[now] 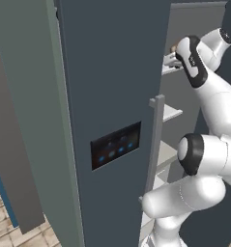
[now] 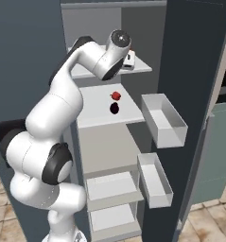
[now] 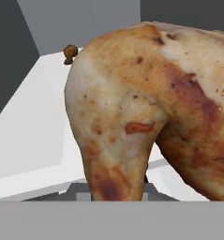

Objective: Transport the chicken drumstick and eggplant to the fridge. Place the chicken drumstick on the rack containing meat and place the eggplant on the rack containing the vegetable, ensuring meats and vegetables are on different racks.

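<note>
The golden-brown chicken drumstick (image 3: 146, 108) looms close in the hand view, hanging over a white upper rack (image 3: 33, 136) of the open fridge (image 1: 107, 96). My gripper (image 2: 128, 60) reaches onto that upper rack (image 2: 142, 69) and is shut on the drumstick; its fingertips show on either side of the meat's narrow end. A small brown piece of meat (image 3: 70, 52) lies at the rack's far back. One rack lower (image 2: 95, 118), the dark purple eggplant (image 2: 114, 108) rests beside a small red vegetable (image 2: 116, 96). In the left base view the hand (image 1: 172, 59) is partly hidden behind the fridge door.
Two pale door bins (image 2: 164, 120) (image 2: 154, 179) hang on the open right door (image 2: 190, 71). White drawers (image 2: 112, 186) sit at the fridge's bottom. The closed door carries a black panel with blue lights (image 1: 115, 144) and a long handle (image 1: 155, 140). A grey-green column (image 1: 30, 96) stands to the left.
</note>
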